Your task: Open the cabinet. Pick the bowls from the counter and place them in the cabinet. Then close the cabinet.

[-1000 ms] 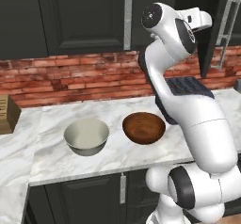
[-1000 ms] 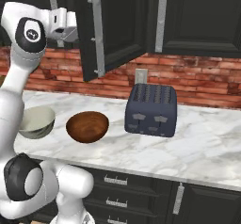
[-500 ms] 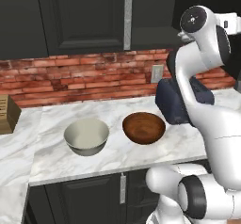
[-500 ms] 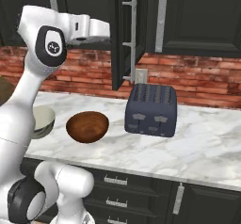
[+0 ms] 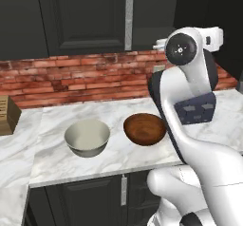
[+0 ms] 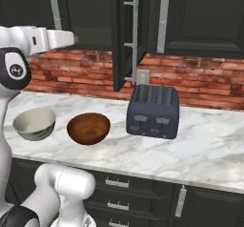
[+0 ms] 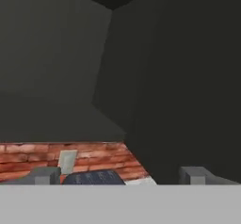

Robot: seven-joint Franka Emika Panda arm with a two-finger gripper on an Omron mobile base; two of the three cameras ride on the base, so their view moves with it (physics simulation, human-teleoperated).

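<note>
marble counter [image 5: 118, 158] holds both bowls [image 5: 88, 137], well below end effector [image 7: 120, 175].

You see both bowls [image 6: 34, 123] centre-left on the counter [image 6: 209, 149], toaster [image 6: 153, 111] right of them, cabinet [image 6: 128, 35] above.

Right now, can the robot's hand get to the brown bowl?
Probably yes. The brown bowl sits in the open on the counter, with nothing over it. The hand is empty, up by the open cabinet door.
</note>
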